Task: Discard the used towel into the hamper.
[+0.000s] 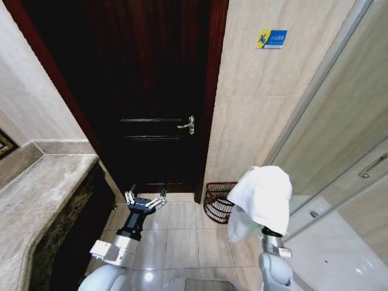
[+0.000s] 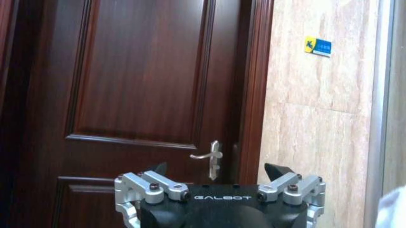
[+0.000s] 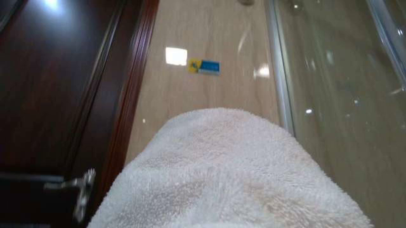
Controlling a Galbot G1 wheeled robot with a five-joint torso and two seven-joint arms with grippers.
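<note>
The white towel [image 1: 264, 193] hangs draped over the raised end of my right arm [image 1: 274, 248], covering the gripper beneath it; in the right wrist view the towel [image 3: 228, 175] bulges up close in front of the camera. The hamper [image 1: 219, 202], a small reddish-brown open-weave basket, stands on the floor against the wall beside the door frame, just left of the towel and lower. My left gripper [image 1: 145, 197] is held out over the floor left of the hamper, open and empty, and the left wrist view shows the left gripper [image 2: 219, 172] facing the door.
A dark wooden door [image 1: 151, 91] with a metal handle [image 1: 188, 125] is straight ahead. A marble counter [image 1: 42, 188] runs along the left. A glass shower screen [image 1: 339, 151] stands at the right. The tiled floor [image 1: 182, 236] lies between them.
</note>
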